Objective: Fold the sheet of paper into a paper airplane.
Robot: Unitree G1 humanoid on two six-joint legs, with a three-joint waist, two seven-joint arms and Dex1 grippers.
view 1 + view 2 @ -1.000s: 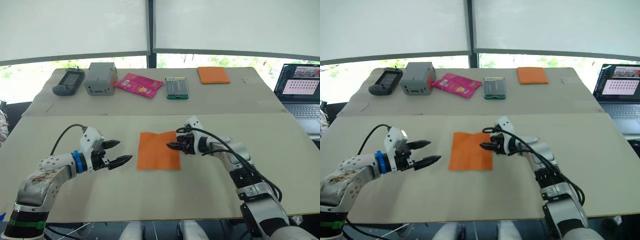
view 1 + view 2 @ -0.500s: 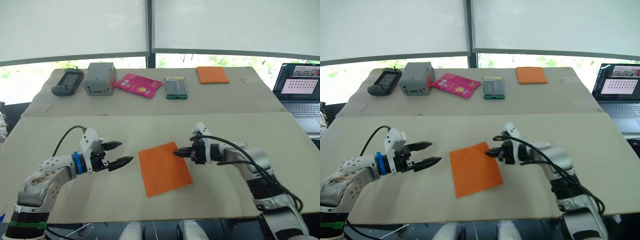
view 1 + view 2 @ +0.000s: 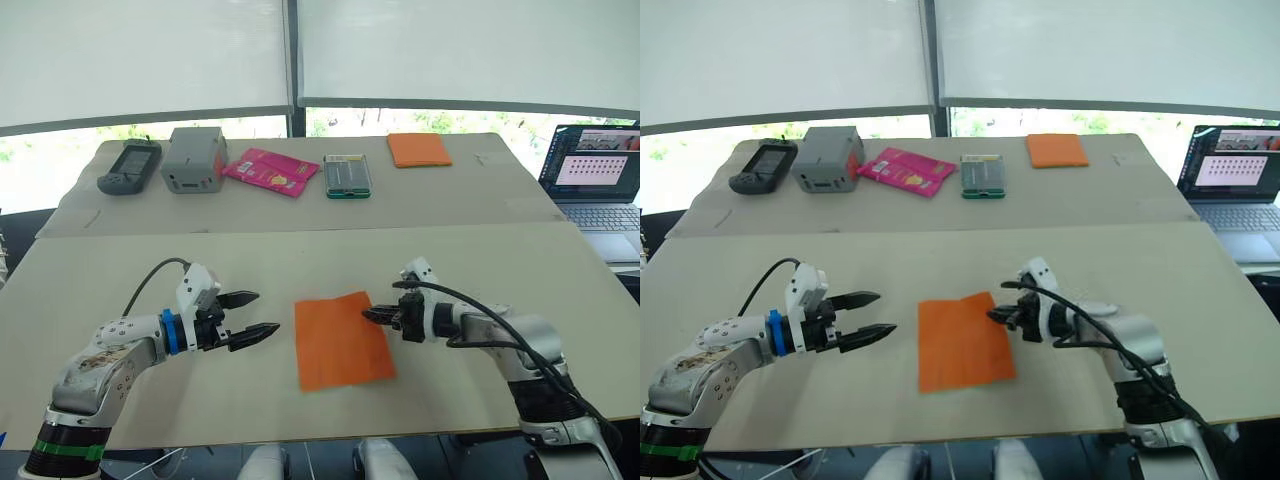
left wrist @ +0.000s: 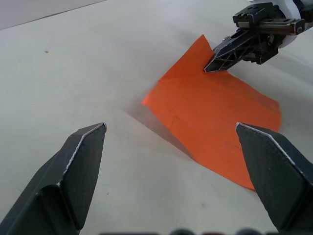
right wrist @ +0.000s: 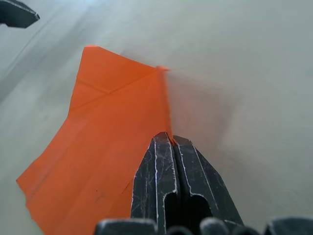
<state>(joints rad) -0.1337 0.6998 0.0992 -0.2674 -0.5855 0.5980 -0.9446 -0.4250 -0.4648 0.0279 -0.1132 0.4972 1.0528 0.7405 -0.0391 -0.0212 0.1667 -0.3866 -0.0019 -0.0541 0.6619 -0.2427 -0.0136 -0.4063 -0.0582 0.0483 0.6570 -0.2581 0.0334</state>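
The sheet of paper [image 3: 343,341], bright orange with faint creases, lies on the near table a little tilted. My right gripper [image 3: 372,315] is shut on its right edge near the far corner; in the right wrist view the pinched edge of the sheet of paper [image 5: 105,142] rises slightly off the table. My left gripper [image 3: 263,314] is open, hovering to the left of the sheet with a gap of bare table between them. In the left wrist view the sheet of paper [image 4: 215,112] lies ahead between the open fingers, with the right gripper [image 4: 209,66] at its far corner.
On the far table stand a handheld device [image 3: 129,166], a grey box [image 3: 195,158], a pink printed packet [image 3: 271,170], a green-edged case [image 3: 347,175] and a smooth orange rectangle [image 3: 419,149]. A laptop [image 3: 590,175] sits at the far right.
The right gripper has dragged the sheet toward the near edge and a little right, turning it slightly. The left gripper has moved right, closer to the sheet, still open.
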